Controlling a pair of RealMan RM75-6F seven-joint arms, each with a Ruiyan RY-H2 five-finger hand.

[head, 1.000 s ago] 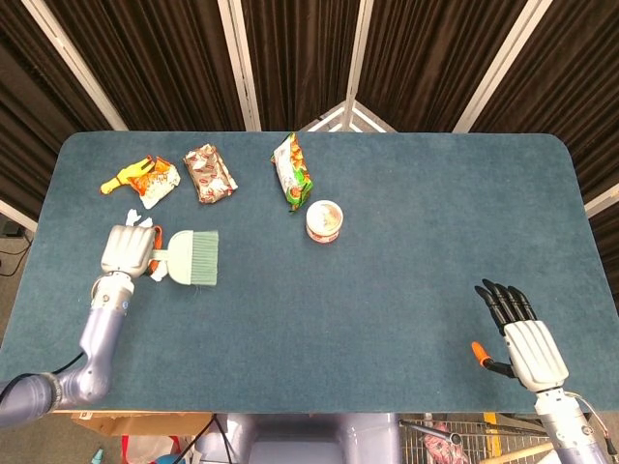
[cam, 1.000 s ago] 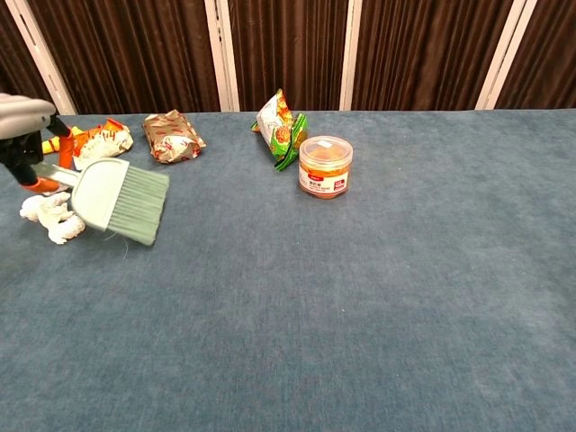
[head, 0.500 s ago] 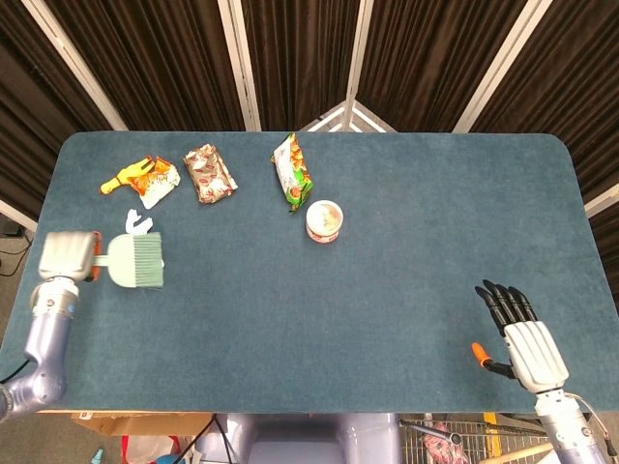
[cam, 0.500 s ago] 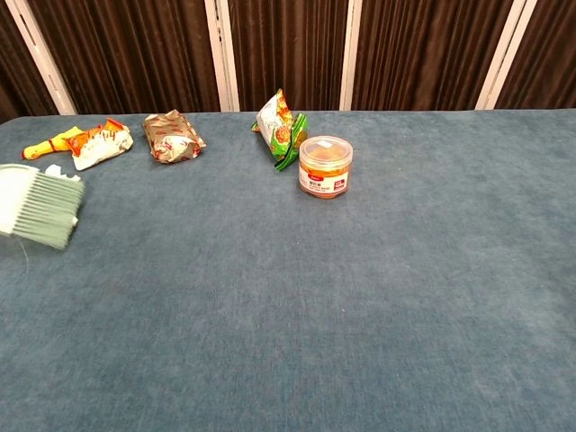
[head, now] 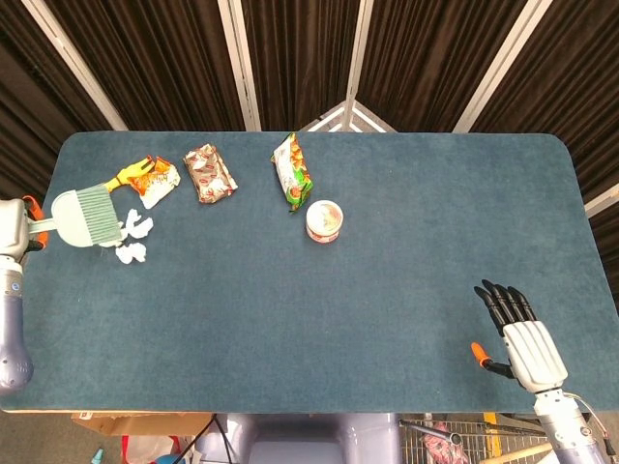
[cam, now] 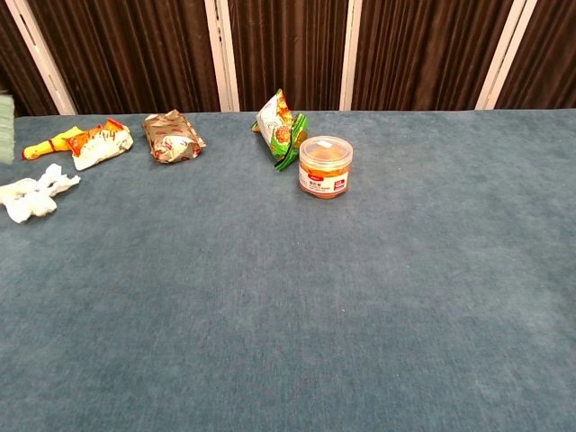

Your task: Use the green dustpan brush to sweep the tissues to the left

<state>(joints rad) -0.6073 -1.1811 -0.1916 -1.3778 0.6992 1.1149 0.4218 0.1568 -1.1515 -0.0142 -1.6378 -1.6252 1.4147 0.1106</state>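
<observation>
Tissues (head: pixel 132 239) near table's left edge (head: pixel 48 242), green brush (head: pixel 85 217) beside them, held by left hand (head: pixel 12 228); right hand (head: pixel 520 333) spread.

1. The green dustpan brush (head: pixel 85 217) is pale green, its handle pointing left off the table's far-left edge and its bristles pointing right, toward the tissues.
2. The tissues (head: pixel 132 239), white and crumpled, lie at the far left, just right of the bristles.

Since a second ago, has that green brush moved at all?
Yes. In the head view the green brush has gone left and slightly away, toward the table's left edge, and the tissues now lie to its right.
</observation>
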